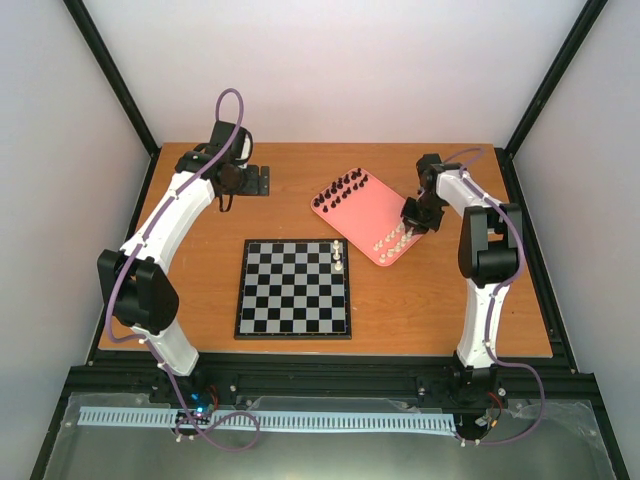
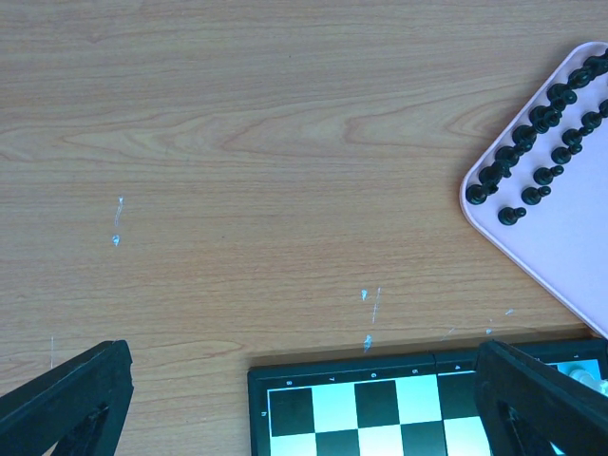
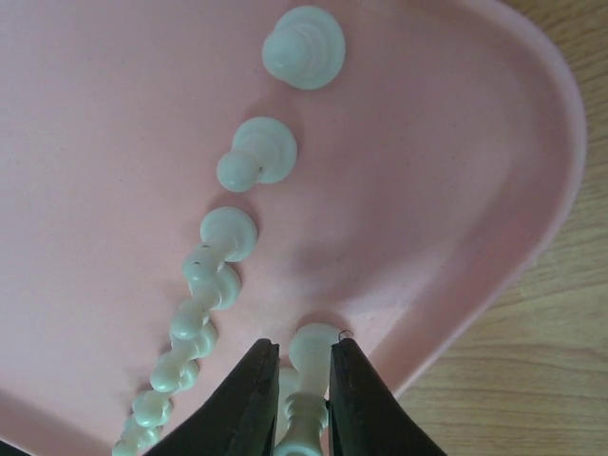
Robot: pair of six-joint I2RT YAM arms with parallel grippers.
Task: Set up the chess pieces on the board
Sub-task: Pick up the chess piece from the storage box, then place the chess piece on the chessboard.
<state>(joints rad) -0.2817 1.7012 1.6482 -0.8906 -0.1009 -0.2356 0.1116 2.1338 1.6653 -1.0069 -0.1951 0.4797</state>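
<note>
The board [image 1: 294, 288] lies at the table's middle, with three cream-white pieces [image 1: 339, 254] at its far right corner. Its far edge shows in the left wrist view [image 2: 380, 399]. The pink tray [image 1: 360, 212] holds two rows of black pieces [image 1: 343, 188] and two rows of white pieces [image 1: 390, 240]. My right gripper [image 3: 299, 375] is low over the tray's right corner, shut on a cream-white piece [image 3: 309, 380] whose base rests on the tray. My left gripper [image 2: 304, 408] is open and empty, high over the table's far left.
More white pieces [image 3: 228, 247] stand in a line just left of the right gripper. The tray's rim [image 3: 532, 228] runs close to its right. Black pieces [image 2: 532, 152] line the tray's edge in the left wrist view.
</note>
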